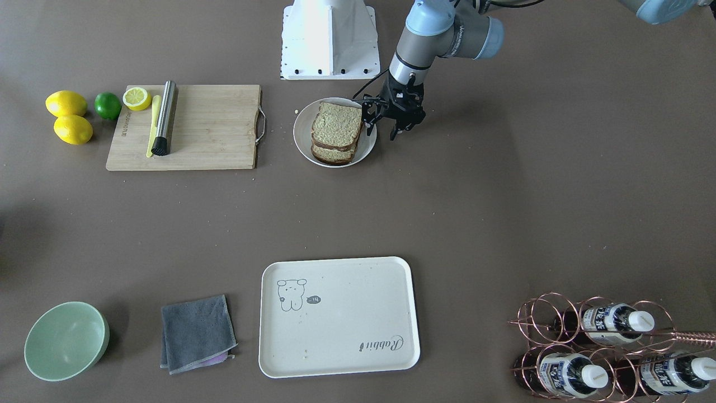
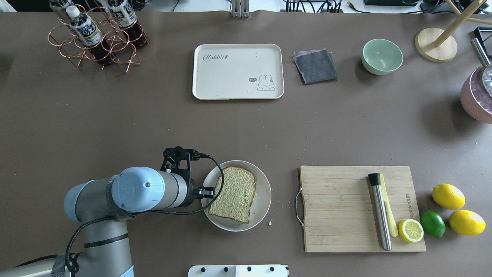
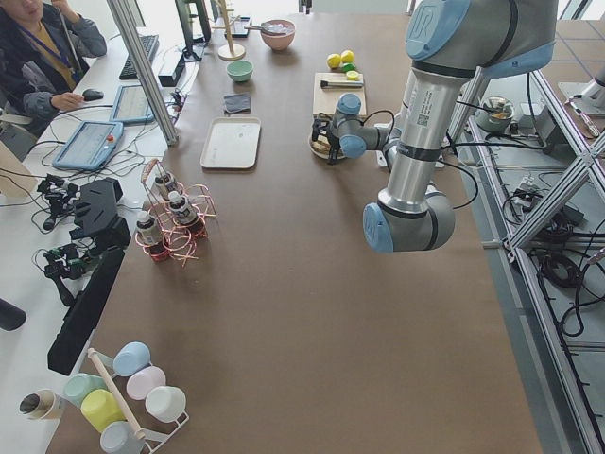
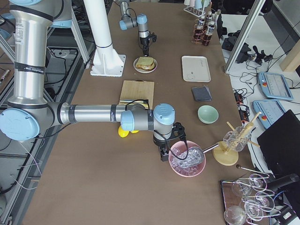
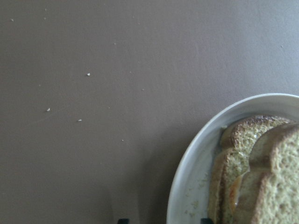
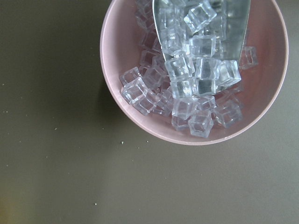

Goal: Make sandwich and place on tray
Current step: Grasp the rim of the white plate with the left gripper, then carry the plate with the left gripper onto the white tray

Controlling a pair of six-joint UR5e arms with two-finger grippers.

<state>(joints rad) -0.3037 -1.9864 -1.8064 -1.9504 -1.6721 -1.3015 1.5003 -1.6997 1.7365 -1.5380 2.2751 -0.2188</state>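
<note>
Sandwich [image 1: 337, 130] lay stacked on a white plate [image 1: 302, 118] in the upper centre of the front-facing view, its top slice pale greenish-tan with a brown crust. The left gripper [image 1: 385, 127] stood at the plate's right rim in that view. Its jaws were spread and pinched nothing, one finger [image 1: 367, 122] just beside the bread's edge and the other outside the plate. The tray [image 1: 347, 330] sat in the lower centre of the same view, well apart from the plate. A wooden cutting board [image 1: 212, 131] lay left of the plate. In the right side view the right gripper [image 4: 165, 153] hung just beside a pink bowl [image 6: 117, 109] of ice cubes [image 6: 187, 88]; I could not tell how its jaws stood.
</note>
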